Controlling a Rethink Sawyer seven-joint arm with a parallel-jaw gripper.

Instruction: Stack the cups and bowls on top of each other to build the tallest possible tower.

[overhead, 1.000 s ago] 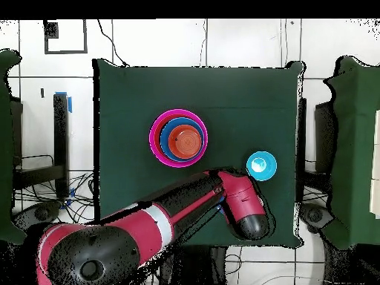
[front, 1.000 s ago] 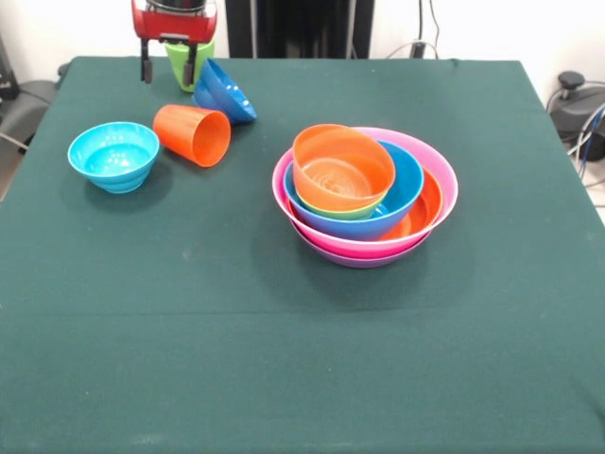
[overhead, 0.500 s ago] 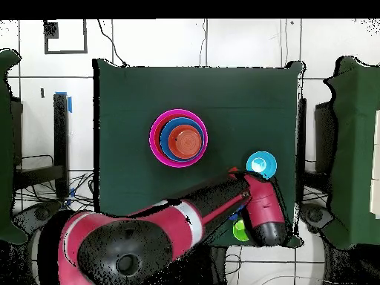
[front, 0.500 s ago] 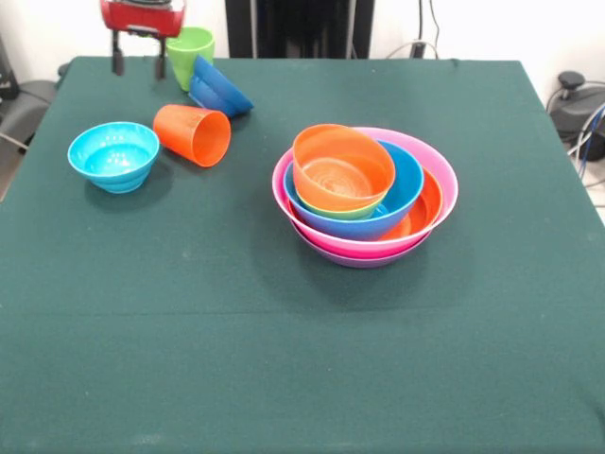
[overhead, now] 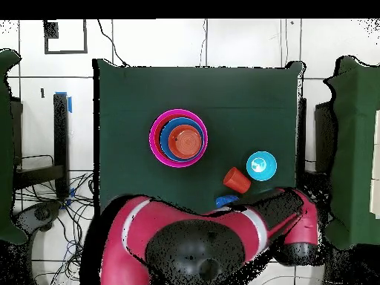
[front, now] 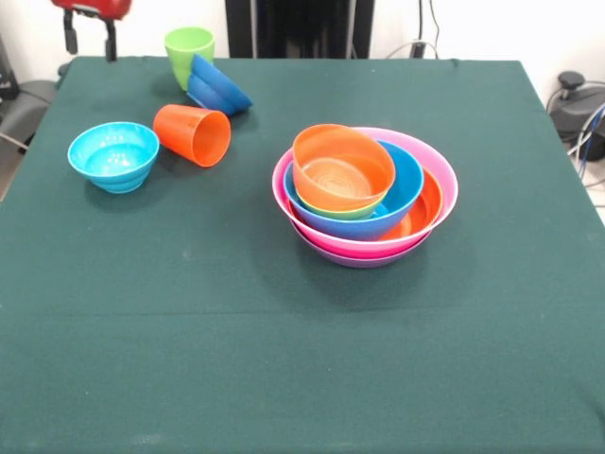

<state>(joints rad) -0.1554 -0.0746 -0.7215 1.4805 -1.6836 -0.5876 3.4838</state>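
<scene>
The tower (front: pixel 364 194) stands right of centre: wide pink and purple bowls at the base, then a large orange and a blue bowl, with a small orange bowl (front: pixel 342 168) tilted on top. From above, the tower (overhead: pixel 179 138) shows as nested rings. A lime green cup (front: pixel 189 52) stands upright at the far left, and a dark blue bowl (front: pixel 217 87) leans against it. An orange cup (front: pixel 194 134) lies on its side beside a light blue bowl (front: pixel 113 154). My gripper (front: pixel 90 40) hangs open and empty at the top left corner, left of the green cup.
In the overhead view the red arm (overhead: pixel 223 237) covers the table's bottom edge and hides the green cup. The orange cup (overhead: pixel 236 179), light blue bowl (overhead: pixel 260 165) and dark blue bowl (overhead: pixel 225 201) show just beyond it. The green cloth (front: pixel 284 359) covers the whole table.
The gripper has let go of the green cup and drawn away to the left and up. The cup now stands free against the dark blue bowl. The tower is unchanged.
</scene>
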